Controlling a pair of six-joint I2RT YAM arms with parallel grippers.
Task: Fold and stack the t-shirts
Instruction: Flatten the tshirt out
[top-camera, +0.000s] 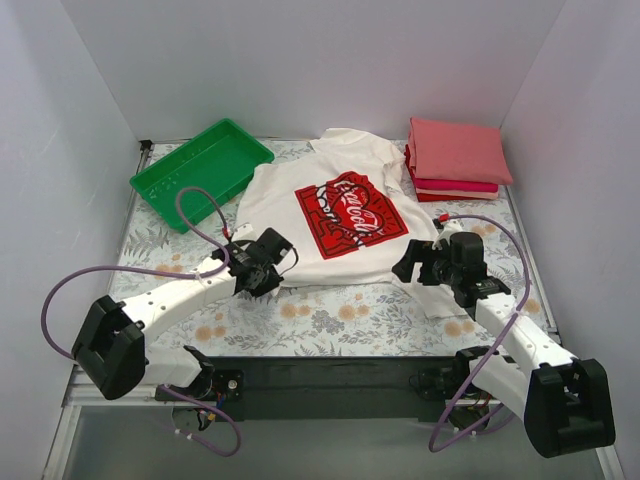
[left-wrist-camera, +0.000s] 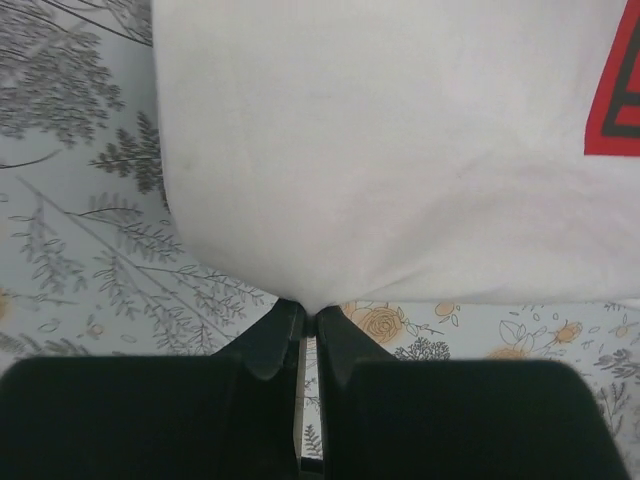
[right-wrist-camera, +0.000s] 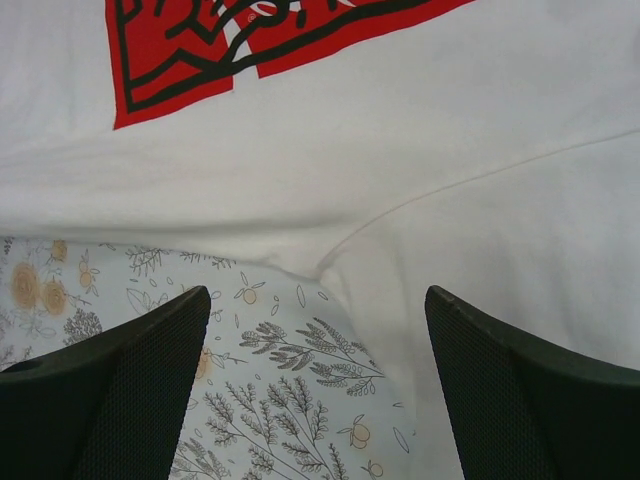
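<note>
1. green tray (top-camera: 200, 170): to the far left of the white t-shirt (top-camera: 275, 200) and right up against it.

2. left gripper (left-wrist-camera: 308, 318): at the white t-shirt's near-left corner. Fingers are pressed together with the hem pinched between them, and the cloth puckers toward the tips.

3. white t-shirt: spread flat, print side up, with the red square print (top-camera: 350, 215) at its centre. No fold is visible.

4. right gripper (right-wrist-camera: 317, 295): at the white t-shirt's near-right edge. Jaws are spread wide and grasp nothing. A seam and the cloth's edge lie under the gap.

5. folded stack (top-camera: 455, 150): to the far right of the white t-shirt, just beside it; whether they touch cannot be told. Salmon-pink lies on top, with red and paler layers beneath.

Progress (judgement): the stacked tees appear finished. The white t-shirt is the remaining piece and is only at the first grasp, with one corner held and the other not yet taken. All of its folding is left, and so is placing it on the folded stack.

Surface: the table (top-camera: 330, 315) under the white t-shirt is covered in a pale floral pattern.

Room: plain white walls (top-camera: 330, 60) close in behind and to both sides of the white t-shirt.
</note>
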